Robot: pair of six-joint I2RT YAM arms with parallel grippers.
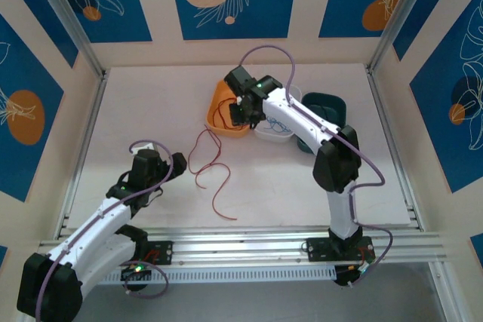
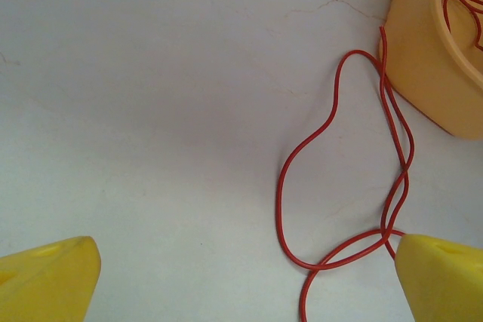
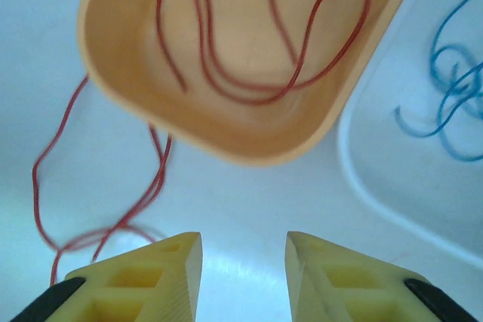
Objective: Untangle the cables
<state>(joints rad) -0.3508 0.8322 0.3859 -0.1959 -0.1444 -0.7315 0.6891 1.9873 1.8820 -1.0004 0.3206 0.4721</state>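
Just beside the orange plastic tray [image 3: 249,145], I see a thin red cable [image 2: 278,194] looping on the white table [image 2: 151,111] (more red strands [image 3: 256,100] lie inside the tray). My left fingers [image 2: 45,277] and right fingers [image 3: 151,277] stand apart, gripping nothing.

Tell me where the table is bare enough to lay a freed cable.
Bare table back-left, between the side rail and the orange tray; also front-centre, between the loose red cable and the right arm. Crowded: back-centre, where the white tray adjoins it under the right gripper.

Looped red cable [image 2: 278,186] beside orange tray [image 3: 121,73], more inside, blue cable [image 3: 460,81] in white tray [image 3: 377,179]
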